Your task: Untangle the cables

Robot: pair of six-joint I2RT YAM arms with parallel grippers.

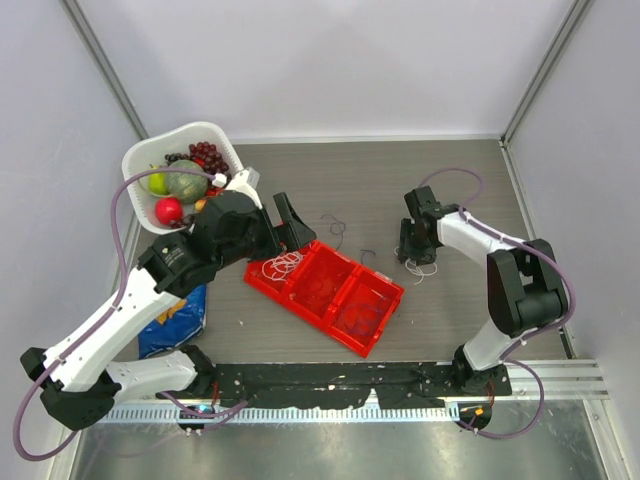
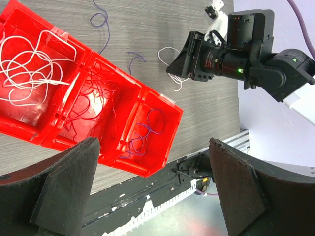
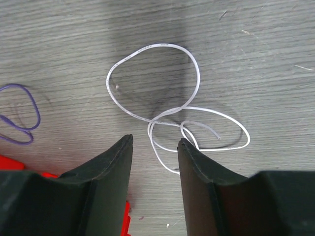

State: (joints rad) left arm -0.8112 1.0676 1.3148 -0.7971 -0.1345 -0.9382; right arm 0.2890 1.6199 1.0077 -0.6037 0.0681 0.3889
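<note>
A red tray (image 1: 390, 312) with three compartments lies mid-table. In the left wrist view its compartments hold white cables (image 2: 29, 64), red cables (image 2: 93, 98) and purple cables (image 2: 142, 132). Loose purple wires (image 1: 335, 225) lie on the table behind the tray. A white wire (image 3: 158, 45) lies looped on the table right of the tray. My right gripper (image 3: 154, 142) is open just above it, with a strand running between the fingertips. My left gripper (image 2: 152, 191) is open and empty, held above the tray's left end (image 1: 290, 225).
A white basket (image 1: 135, 160) of fruit stands at the back left. A blue bag (image 1: 175, 315) lies at the front left under my left arm. A black rail (image 1: 350, 380) runs along the near edge. A purple wire (image 3: 37, 105) lies left of my right gripper.
</note>
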